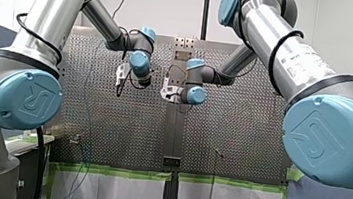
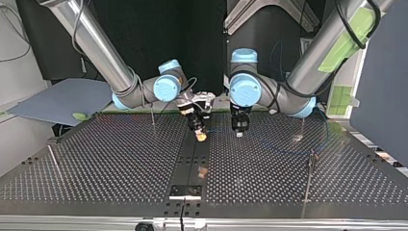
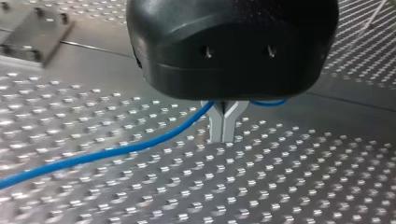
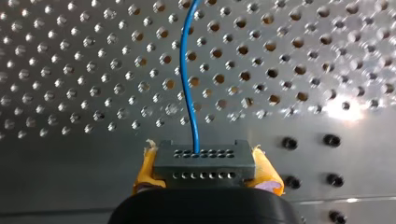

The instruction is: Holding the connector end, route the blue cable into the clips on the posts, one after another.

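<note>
Right wrist view: right gripper (image 4: pixel 205 170) pinches connector (image 4: pixel 204 158) between yellow pads (image 4: pixel 268 176); left gripper (image 3: pixel 223 135) pinches cable (image 3: pixel 116 150). Risk: slack cable slides through metal fingers (image 3: pixel 216 123), misses post (image 2: pixel 308 180).

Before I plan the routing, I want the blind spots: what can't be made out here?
Clips on the posts: too small in the top view.
Cable at my left gripper: its housing hides the crossing in the left wrist view; pinched or loose, cannot tell.
Cable's far run: cut off by the right wrist view's edge, faint in the front view.
Connector's near end: hidden by my right gripper's housing, right wrist view.
</note>
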Available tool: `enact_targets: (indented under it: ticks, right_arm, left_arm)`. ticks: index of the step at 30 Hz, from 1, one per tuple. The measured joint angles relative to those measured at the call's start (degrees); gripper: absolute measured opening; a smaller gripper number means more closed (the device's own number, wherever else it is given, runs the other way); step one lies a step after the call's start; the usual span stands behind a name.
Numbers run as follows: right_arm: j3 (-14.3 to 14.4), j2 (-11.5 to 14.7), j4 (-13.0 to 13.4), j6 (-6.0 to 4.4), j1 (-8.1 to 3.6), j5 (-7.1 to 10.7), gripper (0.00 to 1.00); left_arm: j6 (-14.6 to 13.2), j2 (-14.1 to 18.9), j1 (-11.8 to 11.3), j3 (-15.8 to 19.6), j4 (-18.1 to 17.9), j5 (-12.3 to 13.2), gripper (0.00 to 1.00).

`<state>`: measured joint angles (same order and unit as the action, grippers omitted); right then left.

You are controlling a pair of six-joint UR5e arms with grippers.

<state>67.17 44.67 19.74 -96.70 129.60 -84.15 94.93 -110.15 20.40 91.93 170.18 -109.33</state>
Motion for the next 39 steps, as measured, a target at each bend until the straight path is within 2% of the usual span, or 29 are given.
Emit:
enact_targets:
  ticks: [6, 10, 17, 30, 32, 37, 39]
  right_arm:
    - [1.69, 0.01, 0.55, 0.01, -0.63, -0.36, 0.0]
    - [3.61, 0.03, 2.25, -0.2, -0.88, -0.67, 0.0]
    - [7.57, -0.02, 6.18, -2.12, -1.29, -2.43, 0.0]
    - [14.79, -0.12, 13.12, -1.27, -1.62, -5.06, 0.0]
    - [15.92, -0.12, 14.22, -1.54, -1.75, -5.42, 0.0]
    - [18.86, -0.13, 17.13, -2.99, -2.08, -5.76, 0.0]
    - [19.85, -0.13, 18.1, -3.02, -2.2, -5.82, 0.0]
  left_arm:
    - [-0.51, -3.29, 1.36, 0.06, -0.61, -1.73, 0.0]
    - [-0.15, -5.22, 2.22, 0.07, -1.98, -2.32, 0.0]
    - [0.02, -7.05, 3.14, 0.07, -3.28, -2.63, 0.0]
    - [0.87, -13.59, 6.79, 0.09, -7.09, -4.05, 0.0]
    - [1.05, -13.94, 7.28, 0.28, -7.85, -4.94, 0.0]
    - [1.69, -14.14, 8.1, 2.1, -10.25, -6.5, 0.0]
    - [1.7, -14.14, 8.36, 2.89, -11.11, -6.64, 0.0]
